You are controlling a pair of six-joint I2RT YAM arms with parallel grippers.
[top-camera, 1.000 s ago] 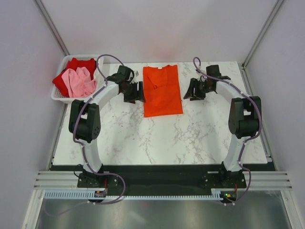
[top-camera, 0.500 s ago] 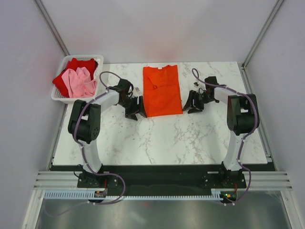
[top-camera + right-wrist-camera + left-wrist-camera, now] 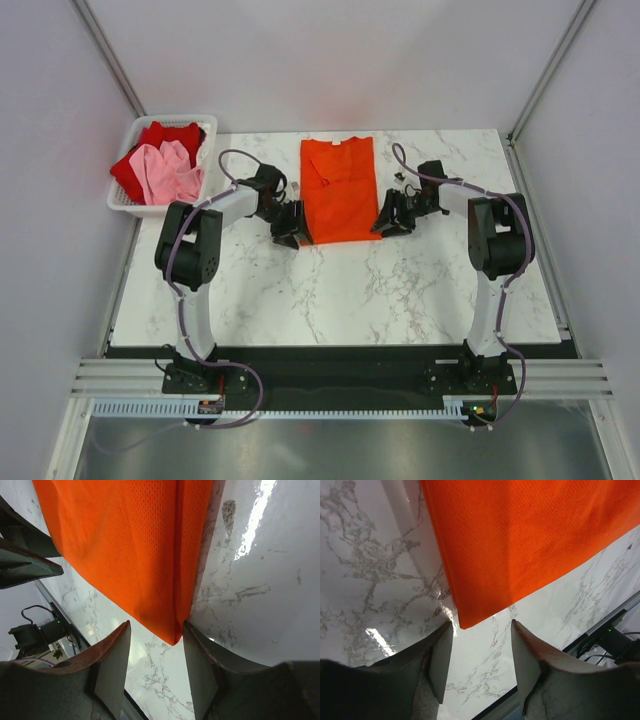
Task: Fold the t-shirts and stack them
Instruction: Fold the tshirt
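Left tool [image 3: 481,625] closer, gaping at t-shirt [image 3: 530,540] corner

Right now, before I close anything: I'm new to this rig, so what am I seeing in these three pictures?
The overhead picture shows two robot arms at the near edge of a marble table. An orange t-shirt lies flat mid-table; a red shirt and pink shirt sit in a white basket, far left. The other two come from wrist cameras. The left gripper and right gripper are open, each straddling a near corner of the orange t-shirt. Nothing is held.
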